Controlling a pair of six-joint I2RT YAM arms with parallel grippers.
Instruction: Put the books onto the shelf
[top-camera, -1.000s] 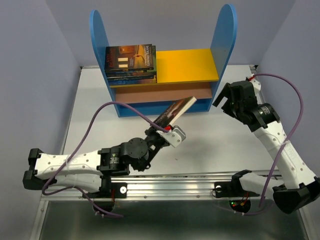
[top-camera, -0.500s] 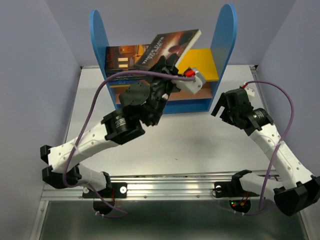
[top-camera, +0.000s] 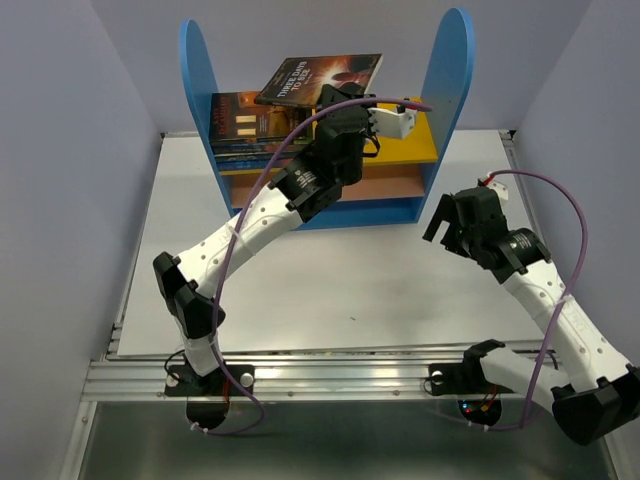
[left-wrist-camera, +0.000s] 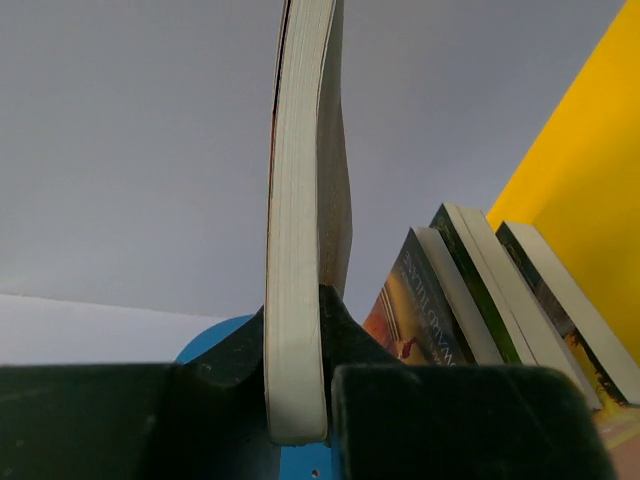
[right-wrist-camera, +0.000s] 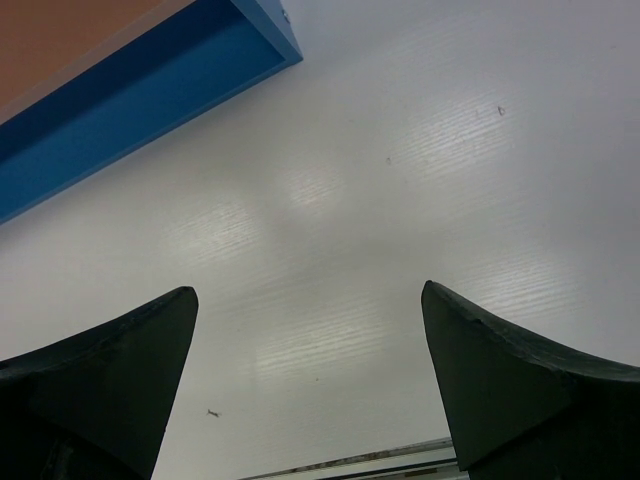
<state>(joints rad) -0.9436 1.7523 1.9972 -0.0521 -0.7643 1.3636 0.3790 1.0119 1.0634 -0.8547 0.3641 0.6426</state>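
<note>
Hovering over the white table (top-camera: 350, 290), the right gripper (right-wrist-camera: 310, 300) has its jaws spread wide with nothing between them, near the right front corner of the shelf (top-camera: 447, 70). Farther back, the left arm reaches up across the shelf front. The left gripper (top-camera: 338, 98) pinches one book (top-camera: 318, 78) by its near edge, and the wrist view shows the page block clamped between both fingers (left-wrist-camera: 450, 420). That book is in the air, tilted, above the yellow board (top-camera: 425, 145) and between the blue side panels. Lower and to its left, a stack of books (top-camera: 258, 125) lies flat on the yellow board against the left panel.
</note>
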